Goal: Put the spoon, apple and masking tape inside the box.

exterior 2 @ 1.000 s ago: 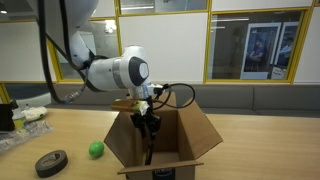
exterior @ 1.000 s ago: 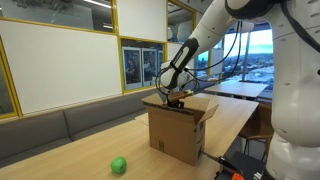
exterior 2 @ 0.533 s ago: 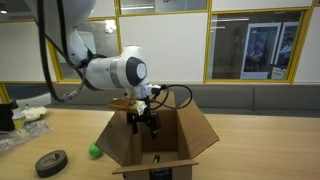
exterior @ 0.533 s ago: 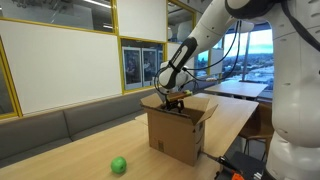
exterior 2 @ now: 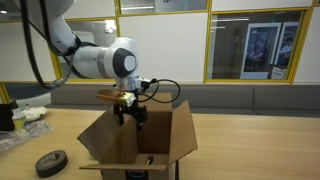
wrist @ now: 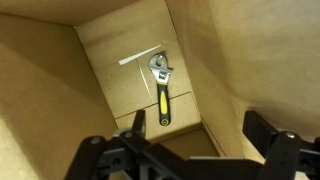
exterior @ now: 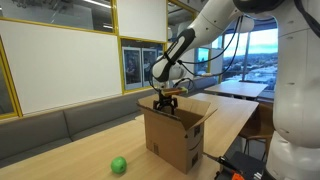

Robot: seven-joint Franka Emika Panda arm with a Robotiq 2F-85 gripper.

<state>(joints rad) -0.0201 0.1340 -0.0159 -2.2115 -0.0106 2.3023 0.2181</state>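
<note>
Currently pincer (exterior 2: 130, 112) spread wide, empty, hovering over box (exterior 2: 160, 143) opening.

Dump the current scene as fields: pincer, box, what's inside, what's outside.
pincer: open, empty, hanging over the box opening
box: brown carton on the table, flaps open
inside box: one tool with a metal head and a yellow-and-black handle, lying flat on the bottom
apple: green, on the table, outside the box
tape roll: dark ring on the table, outside the box
left to load: apple, tape roll
</note>
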